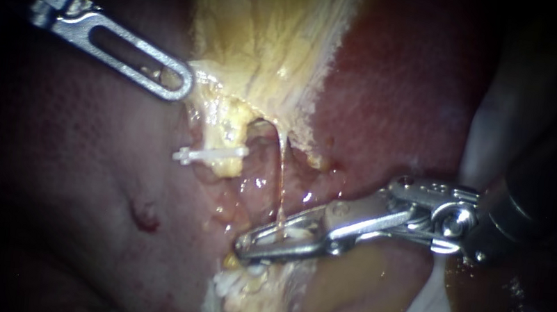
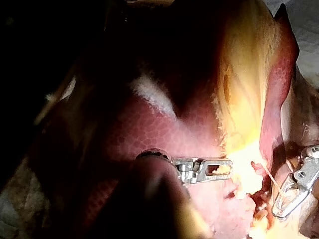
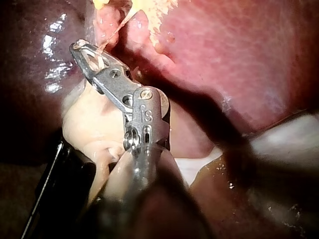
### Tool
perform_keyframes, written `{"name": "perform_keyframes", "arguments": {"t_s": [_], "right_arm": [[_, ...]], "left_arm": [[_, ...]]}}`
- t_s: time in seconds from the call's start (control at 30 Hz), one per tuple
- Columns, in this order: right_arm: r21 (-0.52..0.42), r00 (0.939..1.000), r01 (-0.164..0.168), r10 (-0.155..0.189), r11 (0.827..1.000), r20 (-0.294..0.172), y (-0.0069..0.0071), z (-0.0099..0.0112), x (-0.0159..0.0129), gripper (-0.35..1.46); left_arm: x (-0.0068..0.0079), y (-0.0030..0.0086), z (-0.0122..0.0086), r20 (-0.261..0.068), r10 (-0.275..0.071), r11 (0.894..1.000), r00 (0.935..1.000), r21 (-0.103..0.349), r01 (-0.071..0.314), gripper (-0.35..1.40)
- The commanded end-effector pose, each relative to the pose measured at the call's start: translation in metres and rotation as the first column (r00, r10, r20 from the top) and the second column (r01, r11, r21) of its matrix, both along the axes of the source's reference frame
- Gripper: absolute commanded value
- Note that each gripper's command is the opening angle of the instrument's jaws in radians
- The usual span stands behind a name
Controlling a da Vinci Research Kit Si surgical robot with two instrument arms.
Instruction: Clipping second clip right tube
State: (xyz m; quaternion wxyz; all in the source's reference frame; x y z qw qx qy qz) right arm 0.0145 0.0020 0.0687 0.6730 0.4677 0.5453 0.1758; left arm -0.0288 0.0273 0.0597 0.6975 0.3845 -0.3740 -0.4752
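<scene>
1. The right instrument [image 1: 247,247] has its jaws narrowed around the thin right tube [image 1: 281,177], near the centre.
2. A white clip [image 1: 212,155] sits to the left of the tube.
3. The left instrument [image 1: 183,86], far left, has its jaws clamped on yellow tissue [image 1: 264,35].

Free room, seemingly, over dim liver [image 1: 79,182]; clip [image 1: 212,155] and tube [image 1: 281,177] alongside.

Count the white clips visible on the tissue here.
1 for certain: a white clip lies across the yellowish tissue left of the thin tube. A white bit below the right instrument may be another.
</scene>
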Motion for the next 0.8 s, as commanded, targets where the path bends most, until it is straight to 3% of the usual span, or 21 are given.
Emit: {"name": "perform_keyframes", "arguments": {"t_s": [0.03, 0.33, 0.8], "right_arm": [[0.02, 0.9999, 0.0, 0.0, 1.0, 0.01, 0.0, 0.0, -0.0001, -0.35], [0.049, 0.9996, 0.02, -0.021, 0.999, 0.021, 0.0003, -0.0001, -0.0005, -0.35], [0.063, 0.9992, 0.021, -0.023, 0.998, 0.031, 0.0003, 0.0001, -0.0006, -0.35]], "left_arm": [[0.0, 0.0, 0.0, 0.0, 0.0, 1.0, 1.0, 0.0, 0.0, -0.35], [0.0001, 0.0, 0.0, 0.0, 0.0, 1.0, 1.0, 0.0, 0.0, -0.35], [0.0001, 0.0, 0.0, 0.0, 0.001, 1.0, 1.0, 0.0, -0.001, -0.35]]}}
